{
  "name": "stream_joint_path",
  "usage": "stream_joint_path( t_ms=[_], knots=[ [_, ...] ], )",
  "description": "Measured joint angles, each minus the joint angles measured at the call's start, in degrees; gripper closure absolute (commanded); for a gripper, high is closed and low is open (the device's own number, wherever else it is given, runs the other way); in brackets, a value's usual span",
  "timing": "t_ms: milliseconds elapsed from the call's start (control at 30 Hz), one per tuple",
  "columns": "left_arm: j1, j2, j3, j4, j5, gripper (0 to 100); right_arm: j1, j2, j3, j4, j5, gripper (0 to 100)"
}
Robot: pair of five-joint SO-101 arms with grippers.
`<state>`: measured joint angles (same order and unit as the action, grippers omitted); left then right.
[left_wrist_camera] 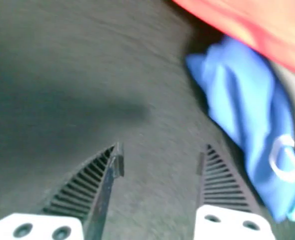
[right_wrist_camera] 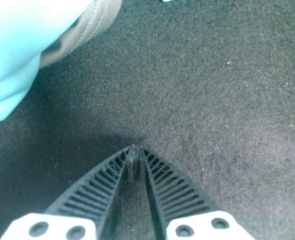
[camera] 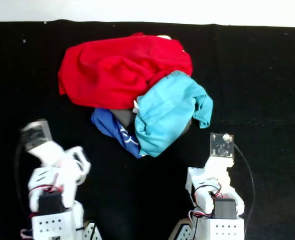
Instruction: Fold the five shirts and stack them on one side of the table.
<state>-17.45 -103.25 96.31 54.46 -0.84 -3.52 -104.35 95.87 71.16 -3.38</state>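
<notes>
A crumpled heap of shirts lies at the table's middle back: a red shirt (camera: pixel 120 70) on top, a light-blue shirt (camera: pixel 167 112) draped over its right side, a dark-blue shirt (camera: pixel 115 129) sticking out underneath with a bit of grey beside it. My left gripper (left_wrist_camera: pixel 160 157) hovers open over bare black cloth, just short of the dark-blue shirt (left_wrist_camera: pixel 252 135), with the red shirt (left_wrist_camera: pixel 257 25) beyond. My right gripper (right_wrist_camera: pixel 133 156) is shut with nothing in it, close to the edge of the light-blue shirt (right_wrist_camera: pixel 22 45). In the high view both arms sit at the front, left (camera: pixel 55 170) and right (camera: pixel 215 185).
The table (camera: pixel 267 90) is covered in black cloth. Open room lies to the left, right and front of the heap. A white wall strip runs along the far edge.
</notes>
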Motion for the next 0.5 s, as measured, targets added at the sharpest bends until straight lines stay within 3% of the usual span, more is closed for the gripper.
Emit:
stream_joint_path(
  t_ms=[233, 333, 500],
  knots=[
    [-14.2, 0.0, 0.0, -1.0, -12.4, 75, 0.0, 0.0, 0.0, 0.0, 0.0, 98.0],
    [-16.3, 0.0, 0.0, -5.7, -16.6, 77, 0.0, 0.0, 0.0, 0.0, 0.0, 98.0],
    [-17.1, 0.0, 0.0, -14.2, -17.6, 78, 0.0, 0.0, 0.0, 0.0, 0.0, 98.0]
  ],
)
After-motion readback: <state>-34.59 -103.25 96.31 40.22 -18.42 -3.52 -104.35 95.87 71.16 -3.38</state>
